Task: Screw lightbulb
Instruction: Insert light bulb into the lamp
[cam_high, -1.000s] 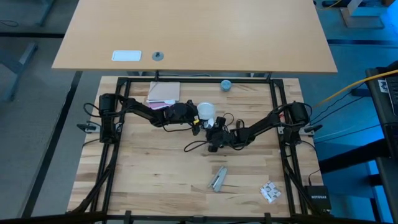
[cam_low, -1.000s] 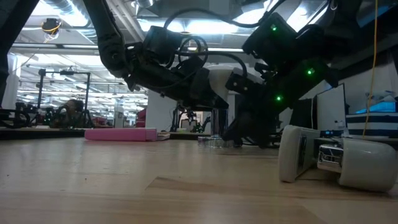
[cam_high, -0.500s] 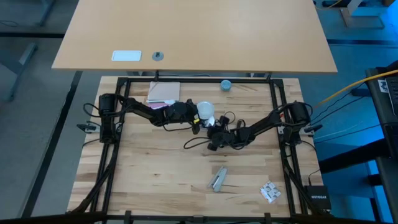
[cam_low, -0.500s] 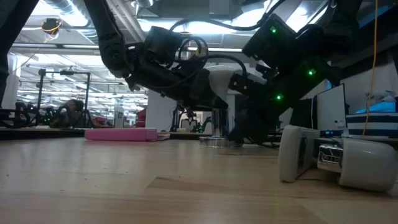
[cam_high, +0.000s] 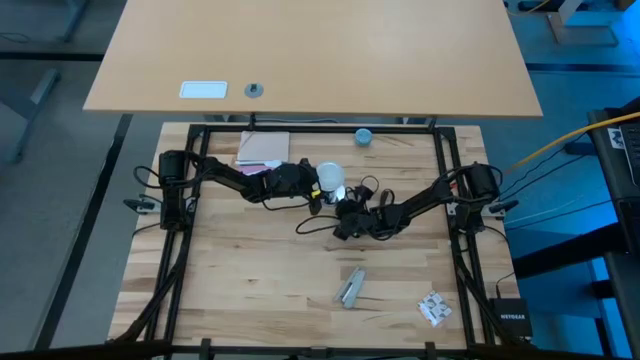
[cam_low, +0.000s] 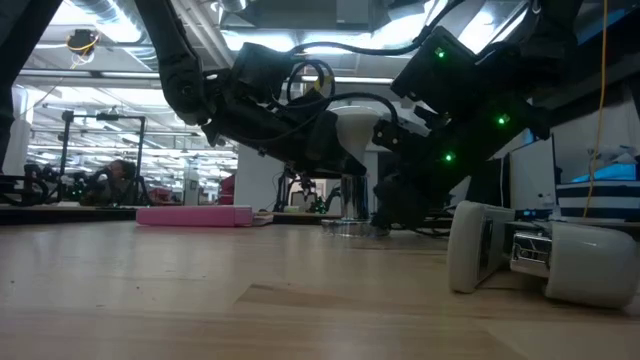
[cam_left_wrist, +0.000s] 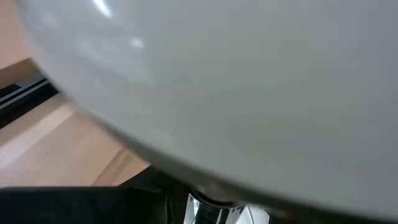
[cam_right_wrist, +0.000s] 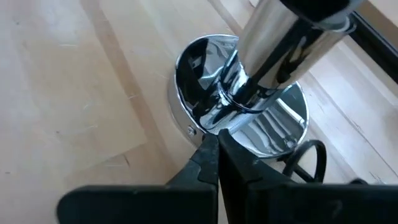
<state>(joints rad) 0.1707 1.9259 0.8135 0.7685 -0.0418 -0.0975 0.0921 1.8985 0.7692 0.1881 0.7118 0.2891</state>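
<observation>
At the upper left of the high view a pink and white stack of paper (cam_high: 263, 148) lies on the pale wooden slatted table (cam_high: 240, 280). Right of it, near the frame's centre, the left gripper (cam_high: 316, 187) grasps the frosted-white pear-shaped lightbulb (cam_high: 331, 179), its jaws parted around the neck just below the globe. In the low view the bulb (cam_low: 357, 127) sits above a shiny chrome socket with a round base (cam_low: 354, 213). Just right of centre, the right gripper (cam_high: 347, 213) is clenched, its fingers (cam_right_wrist: 214, 163) pressed together at the chrome base (cam_right_wrist: 239, 99). At the lower right lies a small crumpled white wrapper (cam_high: 434, 308).
</observation>
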